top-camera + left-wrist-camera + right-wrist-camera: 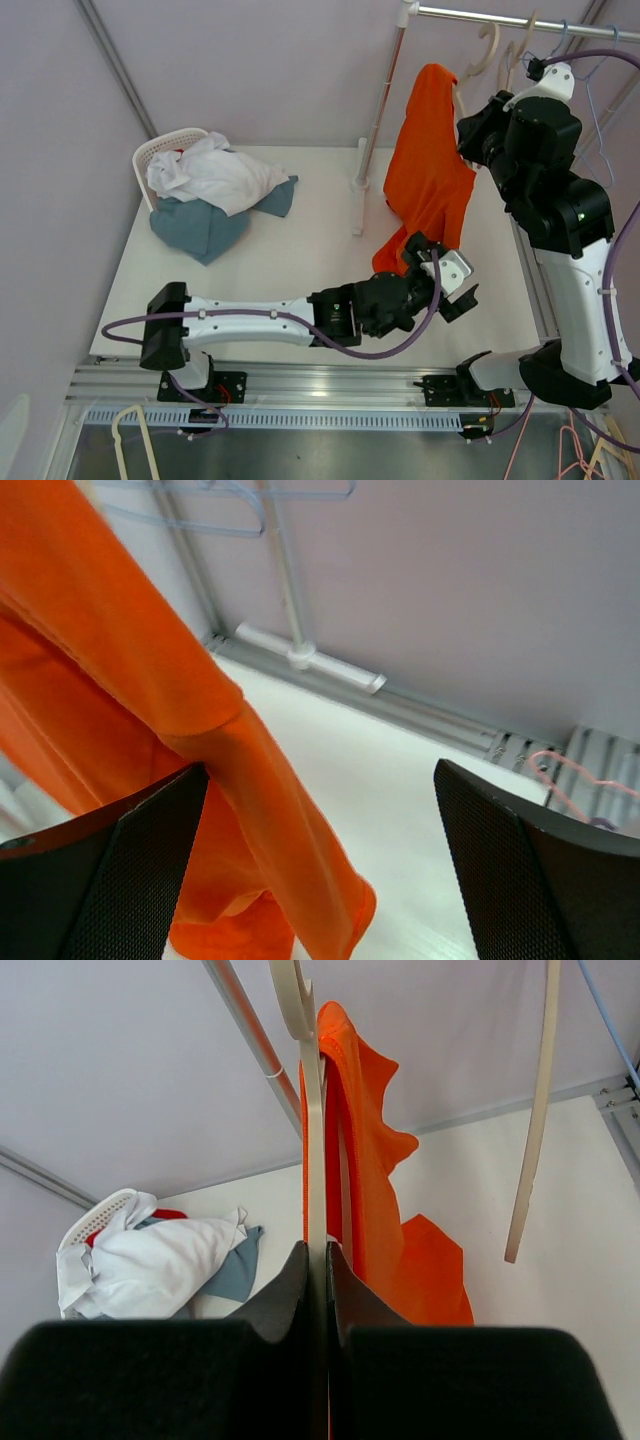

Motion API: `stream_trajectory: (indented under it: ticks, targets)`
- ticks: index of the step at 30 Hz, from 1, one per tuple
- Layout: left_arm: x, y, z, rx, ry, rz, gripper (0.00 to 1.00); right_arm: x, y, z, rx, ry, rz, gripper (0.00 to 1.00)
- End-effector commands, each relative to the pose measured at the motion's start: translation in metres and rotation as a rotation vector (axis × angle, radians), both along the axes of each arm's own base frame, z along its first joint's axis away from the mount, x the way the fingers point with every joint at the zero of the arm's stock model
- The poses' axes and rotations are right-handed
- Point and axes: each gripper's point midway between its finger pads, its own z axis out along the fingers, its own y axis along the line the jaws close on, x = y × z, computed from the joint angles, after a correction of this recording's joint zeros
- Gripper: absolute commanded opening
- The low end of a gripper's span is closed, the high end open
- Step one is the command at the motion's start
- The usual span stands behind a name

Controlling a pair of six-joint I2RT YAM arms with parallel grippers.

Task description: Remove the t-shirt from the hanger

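An orange t-shirt (430, 170) hangs from a cream hanger (468, 72) on the rail at the upper right, its lower end hanging above the table. My right gripper (465, 118) is shut on the hanger's arm (312, 1160), with the t-shirt (370, 1160) draped just to the right of the fingers in the right wrist view (318, 1255). My left gripper (440, 272) is open at the t-shirt's lower end. In the left wrist view (320, 768) a fold of the t-shirt (150, 680) hangs between the fingers, close to the left finger.
A white basket (150, 150) with a pile of white and blue clothes (215, 185) sits at the table's back left. The rail (500, 14) carries other cream hangers (520, 50) and blue wire hangers (600, 90). The rack's post (375, 110) stands to the left of the t-shirt.
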Motion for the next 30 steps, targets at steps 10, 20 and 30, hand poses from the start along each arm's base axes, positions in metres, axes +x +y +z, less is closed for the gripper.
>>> stream_trajectory:
  ticks: [10, 20, 30]
  targets:
    - [0.071, 0.023, 0.020, -0.039, 0.043, 0.316, 0.03, -0.016, 0.000, 0.034, 0.068, -0.092, 0.030, 0.00]
    - [0.016, 0.049, 0.027, -0.051, -0.012, 0.324, 0.01, 0.018, -0.001, 0.026, -0.029, -0.079, -0.045, 0.00]
    - [-0.047, 0.050, 0.009, -0.098, 0.096, 0.099, 0.01, 0.049, 0.007, 0.026, -0.072, -0.080, -0.085, 0.00]
